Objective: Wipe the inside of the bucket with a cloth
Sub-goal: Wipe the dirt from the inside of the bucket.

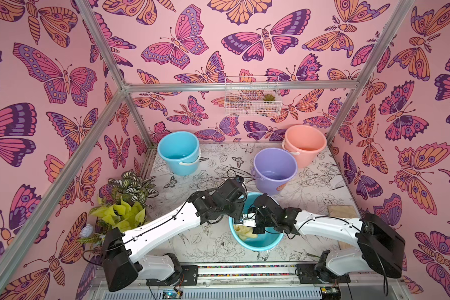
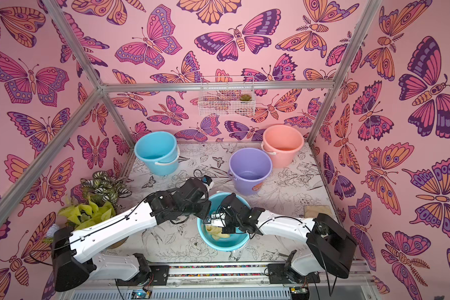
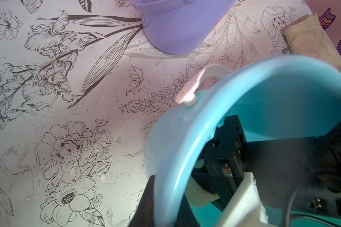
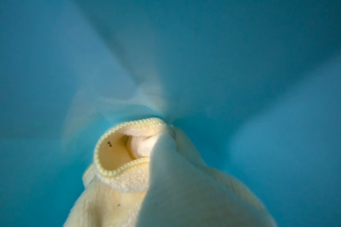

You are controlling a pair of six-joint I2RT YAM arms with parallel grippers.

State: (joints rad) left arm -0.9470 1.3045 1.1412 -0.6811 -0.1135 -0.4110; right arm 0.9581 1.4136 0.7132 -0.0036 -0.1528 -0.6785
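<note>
Left fingers (image 3: 144, 202): I clamp the sky-blue bucket (image 1: 260, 244) rim, by the worktop (image 1: 213, 241) front edge.
Right fingers (image 3: 209, 180): pinching the cloth (image 4: 165, 186) inside it.
Lavender bucket (image 1: 265, 185): upright behind, toward the far-right corner.

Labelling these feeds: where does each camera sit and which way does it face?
Both top views: high above the arm bases, looking down at the table; left arm, right arm show.
Left wrist: beside the near blue bucket, facing the table; left gripper clamps its rim.
Right wrist: inside that bucket, facing the cloth; no arm shows.
Shared: both wrist views show the cloth.
</note>
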